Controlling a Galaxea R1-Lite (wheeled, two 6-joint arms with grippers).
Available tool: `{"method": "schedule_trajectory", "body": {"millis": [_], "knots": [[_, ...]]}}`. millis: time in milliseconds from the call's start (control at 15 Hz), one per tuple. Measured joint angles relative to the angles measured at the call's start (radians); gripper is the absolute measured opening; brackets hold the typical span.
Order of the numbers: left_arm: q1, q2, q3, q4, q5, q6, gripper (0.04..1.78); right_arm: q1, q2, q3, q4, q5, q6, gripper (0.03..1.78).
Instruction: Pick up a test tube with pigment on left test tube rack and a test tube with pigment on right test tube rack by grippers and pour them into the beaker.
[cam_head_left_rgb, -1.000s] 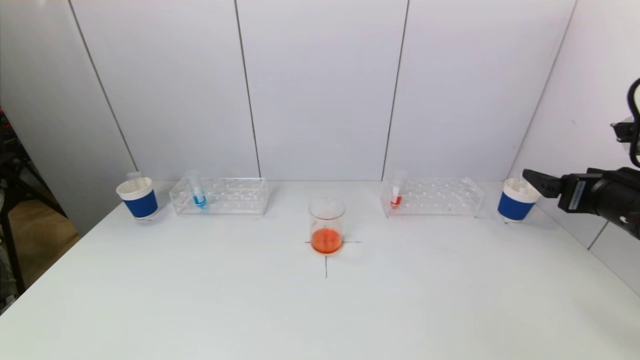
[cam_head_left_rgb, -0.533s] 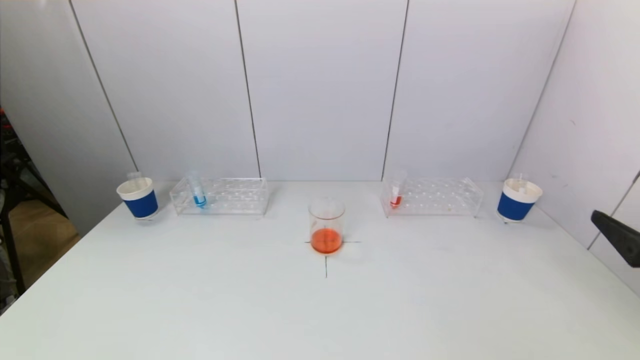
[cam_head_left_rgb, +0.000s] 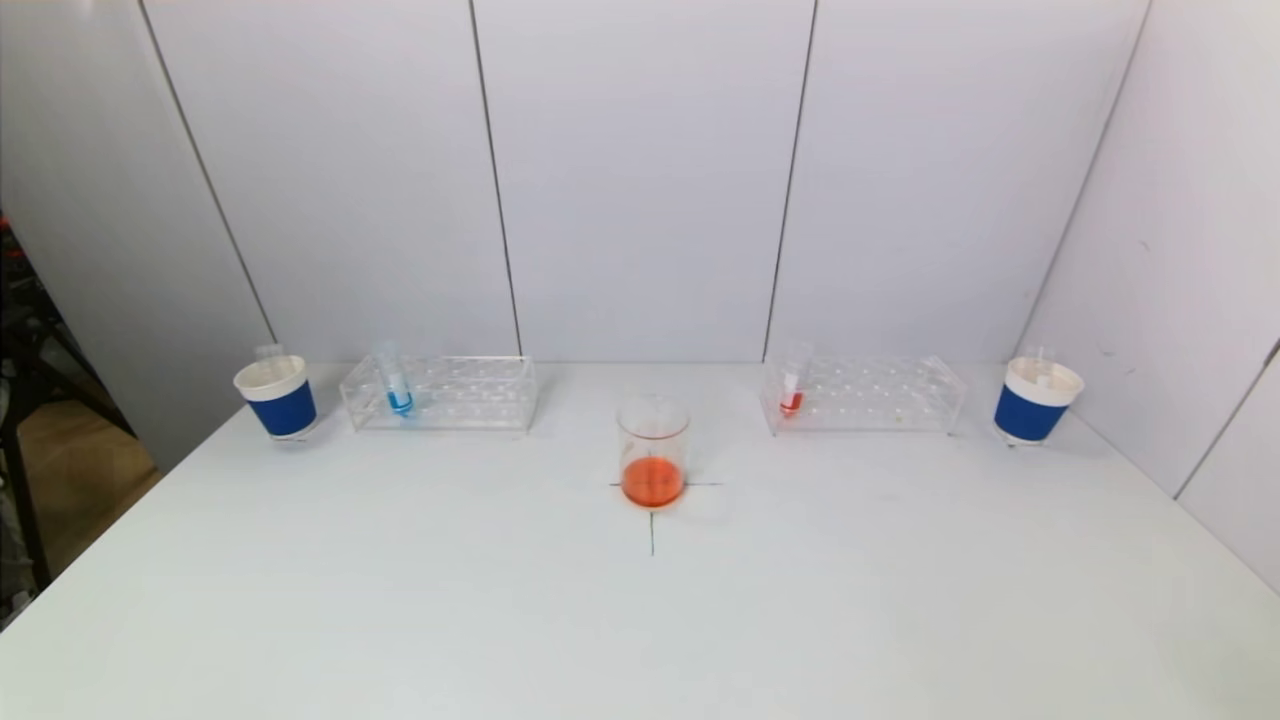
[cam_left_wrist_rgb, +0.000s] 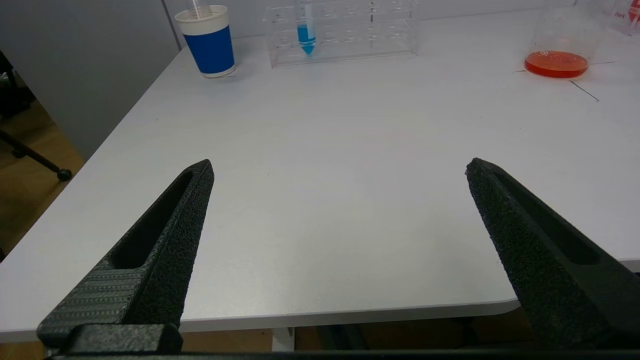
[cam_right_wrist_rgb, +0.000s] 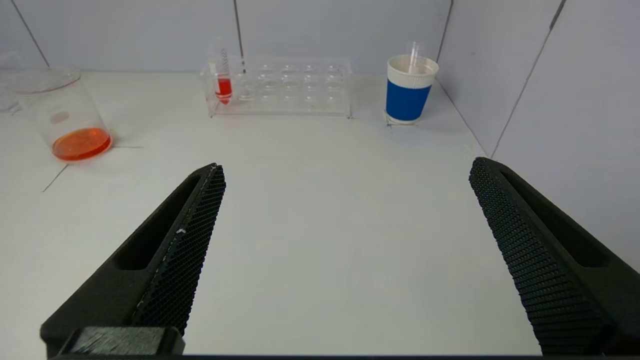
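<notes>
A clear left rack (cam_head_left_rgb: 440, 392) at the back left holds a test tube with blue pigment (cam_head_left_rgb: 396, 385) (cam_left_wrist_rgb: 305, 30). In the clear right rack (cam_head_left_rgb: 865, 393) stands a test tube with red pigment (cam_head_left_rgb: 792, 388) (cam_right_wrist_rgb: 223, 82). Between the racks, a glass beaker (cam_head_left_rgb: 653, 452) (cam_left_wrist_rgb: 559, 45) (cam_right_wrist_rgb: 67, 122) with orange liquid sits on a cross mark. Neither arm shows in the head view. My left gripper (cam_left_wrist_rgb: 337, 167) hangs open and empty over the table's near left edge. Over the near right of the table, my right gripper (cam_right_wrist_rgb: 345, 167) is open and empty too.
A blue and white paper cup (cam_head_left_rgb: 277, 396) with an empty tube stands left of the left rack. A matching cup (cam_head_left_rgb: 1036, 401) (cam_right_wrist_rgb: 409, 89) stands right of the right rack, close to the side wall (cam_head_left_rgb: 1180, 230). Grey panels close the back.
My right arm, which reached out beside the right cup a second ago, has drawn back and left the head view. Tubes, racks, cups and beaker have not moved.
</notes>
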Motion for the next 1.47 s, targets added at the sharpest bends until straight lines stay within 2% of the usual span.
{"method": "schedule_trajectory", "body": {"millis": [133,400,533,667,800,867,1133,1467], "knots": [[0.000,0.000,0.000,0.000,-0.001,0.000,1.76,0.010,-0.111,0.018,0.091,-0.008,-0.002,1.78],[0.000,0.000,0.000,0.000,0.000,0.000,1.76,0.021,-0.280,0.062,0.195,-0.010,-0.007,1.78],[0.000,0.000,0.000,0.000,0.000,0.000,1.76,0.022,-0.311,0.097,0.189,-0.015,-0.023,1.78],[0.000,0.000,0.000,0.000,0.000,0.000,1.76,0.023,-0.327,0.144,0.150,0.000,-0.052,1.78],[0.000,0.000,0.000,0.000,0.000,0.000,1.76,0.023,-0.331,0.165,0.111,0.001,-0.051,1.77],[0.000,0.000,0.000,0.000,0.000,0.000,1.76,0.023,-0.332,0.168,0.111,0.001,-0.045,1.77],[0.000,0.000,0.000,0.000,0.000,0.000,1.76,0.023,-0.334,0.173,0.101,-0.011,0.044,1.78],[0.000,0.000,0.000,0.000,0.000,0.000,1.76,0.023,-0.334,0.174,0.100,-0.011,0.049,1.77]]}}
